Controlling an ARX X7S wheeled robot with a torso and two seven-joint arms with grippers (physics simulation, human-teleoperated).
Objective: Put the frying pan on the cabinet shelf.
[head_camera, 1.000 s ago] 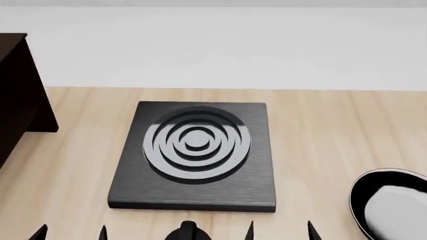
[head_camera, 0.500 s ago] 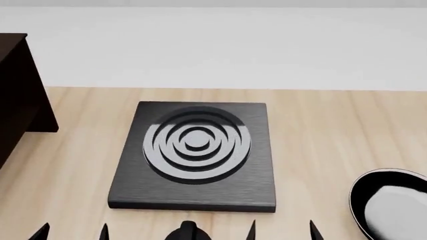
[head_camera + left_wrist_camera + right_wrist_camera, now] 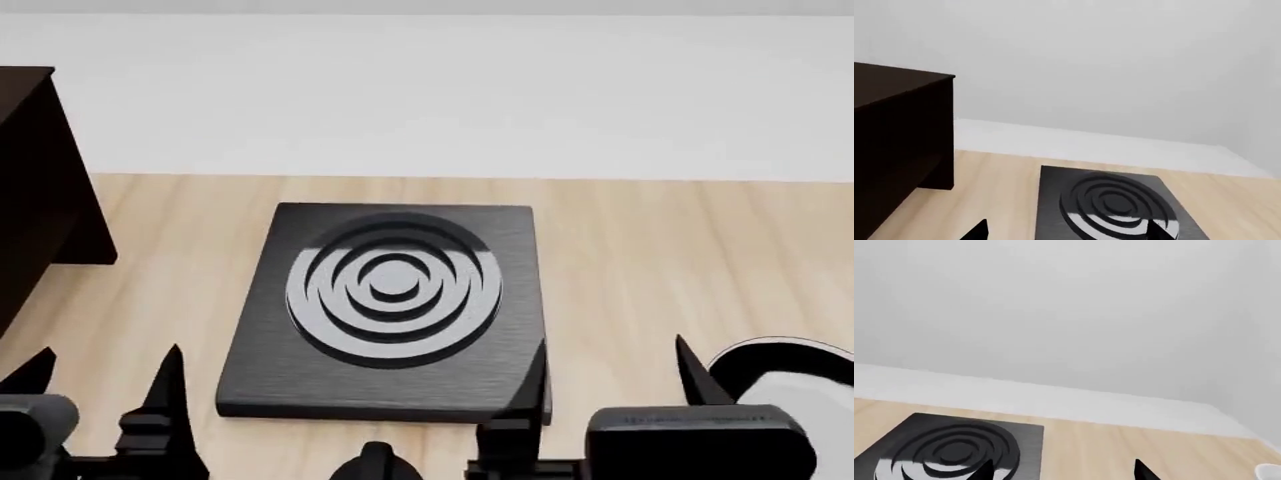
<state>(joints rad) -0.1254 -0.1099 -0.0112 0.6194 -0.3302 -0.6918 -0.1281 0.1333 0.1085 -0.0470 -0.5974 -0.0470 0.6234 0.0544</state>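
Note:
The frying pan (image 3: 798, 372) lies at the table's near right; only its black rim and pale inside show, its handle is out of view. My right gripper (image 3: 611, 352) is open and empty just left of the pan, partly covering it. The dark cabinet shelf (image 3: 38, 200) stands at the far left and also shows in the left wrist view (image 3: 894, 135). My left gripper (image 3: 103, 366) is open and empty near the table's front, right of the cabinet. In the wrist views, both the left gripper (image 3: 1067, 231) and the right gripper (image 3: 1064, 471) show wide-apart fingertips with nothing between them.
A square black burner plate (image 3: 387, 300) with concentric rings lies mid-table between the two grippers; it also shows in the left wrist view (image 3: 1114, 205) and the right wrist view (image 3: 954, 450). The wooden table (image 3: 667, 250) ends at a white wall behind.
Both grippers have risen and moved forward into the head view; before, only their fingertips showed at the bottom edge. The right gripper now covers part of the pan.

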